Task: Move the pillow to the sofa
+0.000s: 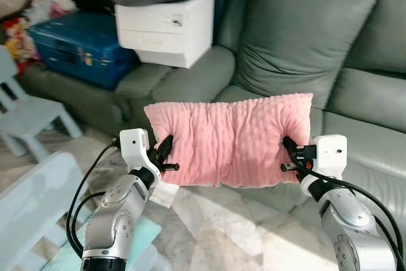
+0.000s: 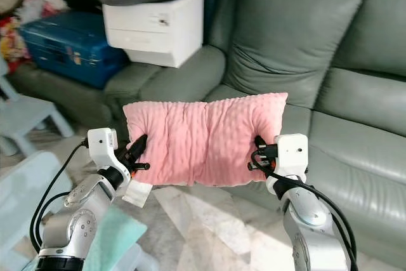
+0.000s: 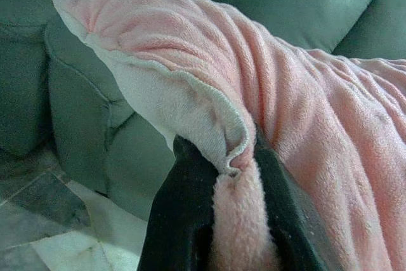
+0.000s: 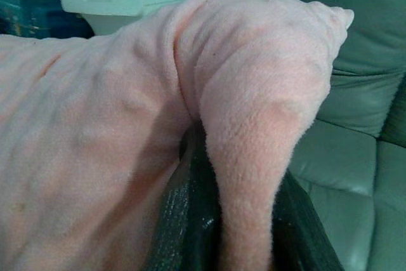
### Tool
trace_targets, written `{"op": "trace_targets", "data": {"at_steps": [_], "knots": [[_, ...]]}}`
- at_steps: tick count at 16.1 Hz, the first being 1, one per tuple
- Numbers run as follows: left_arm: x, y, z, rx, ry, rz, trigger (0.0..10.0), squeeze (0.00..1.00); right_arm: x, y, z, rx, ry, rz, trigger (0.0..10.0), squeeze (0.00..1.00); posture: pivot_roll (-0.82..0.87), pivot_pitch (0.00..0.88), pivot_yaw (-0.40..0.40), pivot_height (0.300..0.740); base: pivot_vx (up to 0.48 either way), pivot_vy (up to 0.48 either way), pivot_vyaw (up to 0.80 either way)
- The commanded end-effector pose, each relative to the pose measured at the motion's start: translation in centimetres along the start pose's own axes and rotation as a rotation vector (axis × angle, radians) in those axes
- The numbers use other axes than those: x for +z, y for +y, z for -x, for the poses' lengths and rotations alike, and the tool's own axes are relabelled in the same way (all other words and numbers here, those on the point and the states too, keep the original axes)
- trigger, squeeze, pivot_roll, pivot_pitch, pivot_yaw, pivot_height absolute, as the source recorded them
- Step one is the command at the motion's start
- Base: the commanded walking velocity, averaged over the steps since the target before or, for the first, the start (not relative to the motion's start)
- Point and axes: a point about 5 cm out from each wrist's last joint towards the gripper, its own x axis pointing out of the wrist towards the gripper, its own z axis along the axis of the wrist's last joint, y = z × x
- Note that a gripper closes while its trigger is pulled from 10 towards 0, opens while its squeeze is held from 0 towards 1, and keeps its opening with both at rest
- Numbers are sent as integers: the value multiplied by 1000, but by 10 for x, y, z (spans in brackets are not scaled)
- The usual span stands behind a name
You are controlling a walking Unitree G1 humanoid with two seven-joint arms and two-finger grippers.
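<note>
Pink pillow (image 1: 231,141) held up in the air in front of the grey-green sofa (image 1: 298,36), stretched between both arms. Left gripper (image 1: 166,155) pinches its left edge, right gripper (image 1: 289,154) its right edge. Wrist views show the clamp close up: black fingers (image 3: 184,220) closed on a fold of plush (fingertips buried in fabric). Head views add the white box (image 1: 168,26) and blue suitcase (image 1: 82,46) on the second sofa.

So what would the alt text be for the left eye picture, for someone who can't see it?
Two silver robot arms hold a pink pillow stretched between them, the left gripper and right gripper each pinching one end. Behind it is a grey-green sofa, with a white box and a blue suitcase farther left.
</note>
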Motion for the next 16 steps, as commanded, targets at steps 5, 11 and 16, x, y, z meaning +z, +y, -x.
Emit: {"op": "trace_targets", "data": {"at_steps": [5,11,16], "knots": [[5,-2,-2,-21,-11,14,10000,0,7,3,0,9,-23,1,10000,0,-240,0,27,740,0,0,-788],[3,-5,0,-47,-6,22,10000,0,7,3,1,13,-27,1,10000,0,-241,0,25,740,0,0,-621],[3,-5,0,-51,-2,27,10000,0,8,3,1,14,-28,6,10000,0,-242,0,23,740,0,-374,0]]}}
